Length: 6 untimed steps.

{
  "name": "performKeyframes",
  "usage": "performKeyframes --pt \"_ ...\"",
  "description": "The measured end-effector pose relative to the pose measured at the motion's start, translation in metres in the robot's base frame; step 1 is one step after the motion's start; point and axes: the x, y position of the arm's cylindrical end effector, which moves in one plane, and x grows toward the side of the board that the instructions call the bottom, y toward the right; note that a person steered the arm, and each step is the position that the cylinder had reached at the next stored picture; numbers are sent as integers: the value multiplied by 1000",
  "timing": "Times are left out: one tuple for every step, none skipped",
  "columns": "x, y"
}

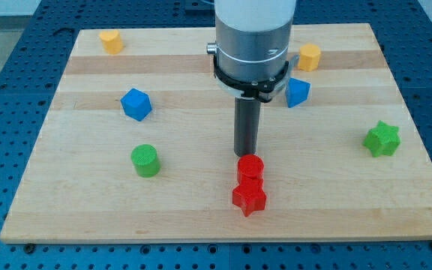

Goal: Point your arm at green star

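Note:
The green star (382,139) lies near the view's right edge of the wooden board (201,217). My tip (245,154) is at the board's middle, well to the view's left of the green star. It stands just above a red cylinder (250,168), which touches a red star (249,198) below it.
A green cylinder (145,160) and a blue cube (136,104) lie at the view's left. A yellow block (111,41) is at the top left. A blue block (297,91) and a yellow block (309,56) lie right of the arm's body (252,37).

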Motion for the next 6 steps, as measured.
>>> performKeyframes --pt "-5 0" --pt "-12 0" --pt "-12 0" --pt "-20 -1" --pt "-38 -5" --pt "-38 -5"
